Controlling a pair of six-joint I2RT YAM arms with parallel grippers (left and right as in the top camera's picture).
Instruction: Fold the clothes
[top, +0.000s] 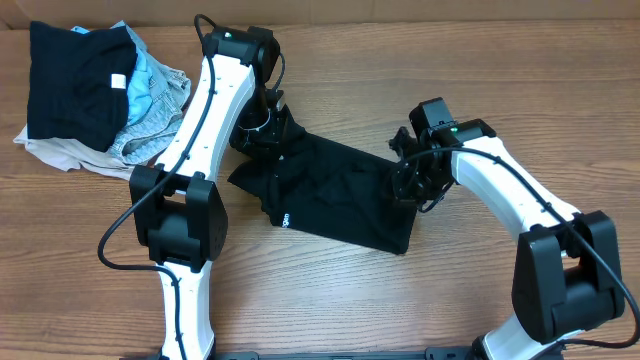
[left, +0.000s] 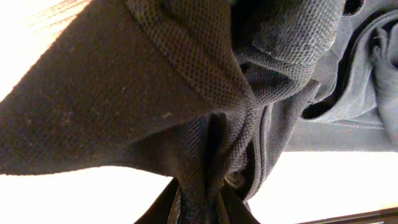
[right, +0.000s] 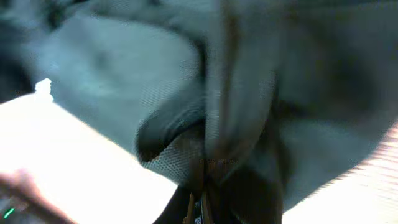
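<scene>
Left gripper (top: 262, 128) pinches a bunch of the black T-shirt (top: 340, 195) at its left end. Right gripper (top: 408, 178) is clamped on its right edge, jaws closed.

T-shirt (top: 340, 195) black, small white logo (top: 284, 218). Far-left corner: black piece (top: 70, 90), light-blue piece (top: 150, 85), beige piece (top: 55, 152). Worktop (top: 400, 300) brown wood grain.
</scene>
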